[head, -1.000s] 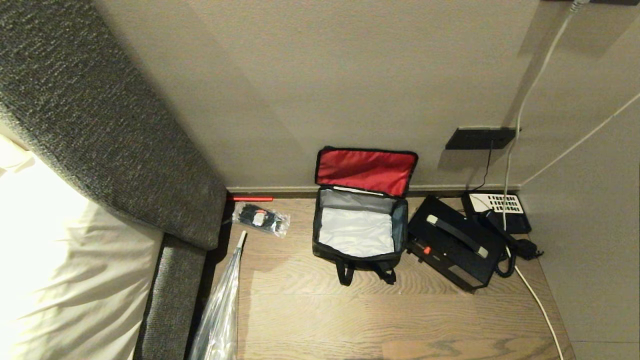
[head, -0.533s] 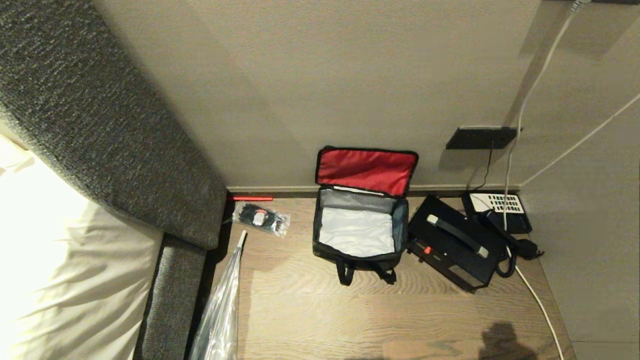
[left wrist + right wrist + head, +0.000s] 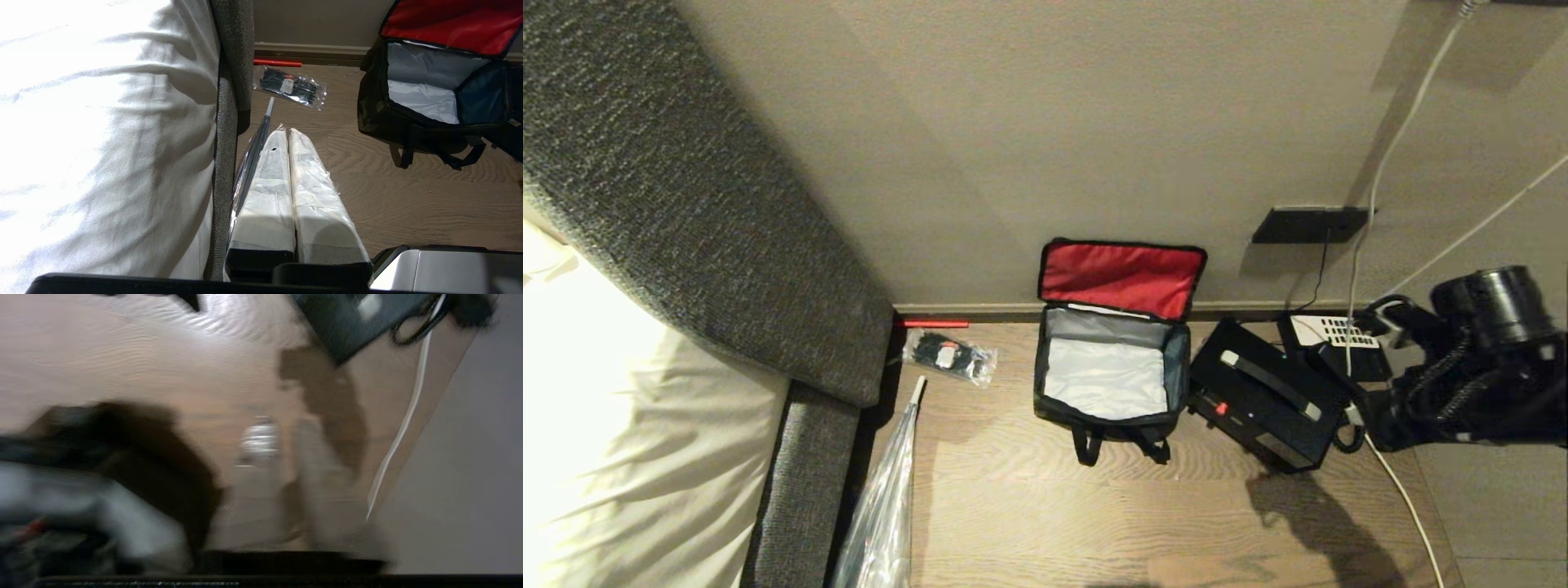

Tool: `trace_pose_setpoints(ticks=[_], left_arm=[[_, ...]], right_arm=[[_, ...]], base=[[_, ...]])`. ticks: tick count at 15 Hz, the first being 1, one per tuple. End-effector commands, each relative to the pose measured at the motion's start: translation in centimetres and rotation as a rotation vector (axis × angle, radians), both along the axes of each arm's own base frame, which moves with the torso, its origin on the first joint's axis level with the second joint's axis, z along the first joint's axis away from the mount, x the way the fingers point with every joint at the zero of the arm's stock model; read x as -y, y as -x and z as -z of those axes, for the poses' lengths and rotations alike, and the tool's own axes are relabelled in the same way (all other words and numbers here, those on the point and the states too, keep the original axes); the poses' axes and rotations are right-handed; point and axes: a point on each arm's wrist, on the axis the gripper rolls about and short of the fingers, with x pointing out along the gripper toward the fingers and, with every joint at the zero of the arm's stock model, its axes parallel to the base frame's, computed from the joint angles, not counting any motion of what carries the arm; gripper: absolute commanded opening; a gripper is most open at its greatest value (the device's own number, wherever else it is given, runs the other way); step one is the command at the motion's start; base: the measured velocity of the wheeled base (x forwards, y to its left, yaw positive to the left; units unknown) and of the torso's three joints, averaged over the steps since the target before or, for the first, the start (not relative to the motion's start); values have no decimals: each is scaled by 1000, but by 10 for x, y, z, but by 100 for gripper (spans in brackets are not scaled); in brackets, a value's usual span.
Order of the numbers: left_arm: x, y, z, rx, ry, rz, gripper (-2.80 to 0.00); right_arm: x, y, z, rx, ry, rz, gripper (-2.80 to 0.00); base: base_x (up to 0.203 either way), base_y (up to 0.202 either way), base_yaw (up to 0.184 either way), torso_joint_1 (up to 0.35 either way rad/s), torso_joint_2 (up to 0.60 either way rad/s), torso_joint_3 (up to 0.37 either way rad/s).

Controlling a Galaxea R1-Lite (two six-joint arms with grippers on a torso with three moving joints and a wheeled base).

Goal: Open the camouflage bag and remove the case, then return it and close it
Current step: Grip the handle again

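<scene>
Black case [image 3: 1264, 395] beside camouflage bag [image 3: 1107, 365] bears no legible writing.

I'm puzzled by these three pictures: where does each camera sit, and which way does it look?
Head view: on the head, looking down at floor, open bag and case; right arm at right edge.
Left wrist view: behind the shut left gripper, above the bed's edge, facing the bag.
Right wrist view: behind the blurred right gripper, facing floor and case corner.
Shared: bag, first two; case, first and last.

Open camouflage bag [image 3: 1107, 376] on wooden floor [image 3: 1045, 506] — black case [image 3: 1262, 396] just beside it
</scene>
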Motion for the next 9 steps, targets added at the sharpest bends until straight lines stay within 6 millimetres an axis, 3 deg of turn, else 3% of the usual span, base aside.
trace_pose_setpoints(ticks=[1,5,9], left_arm=[[0,0,0,0,0,0,-280],[0,0,0,0,0,0,-280],[0,0,0,0,0,0,-280]], right_arm=[[-5,-49,59,-106,126,-48,0],[-7,-90,85,-40,369,-48,0],[-1,-112,108,-4,672,-122,0]], base=[[0,0,0,0,0,0],[0,0,0,0,0,0],[0,0,0,0,0,0]])
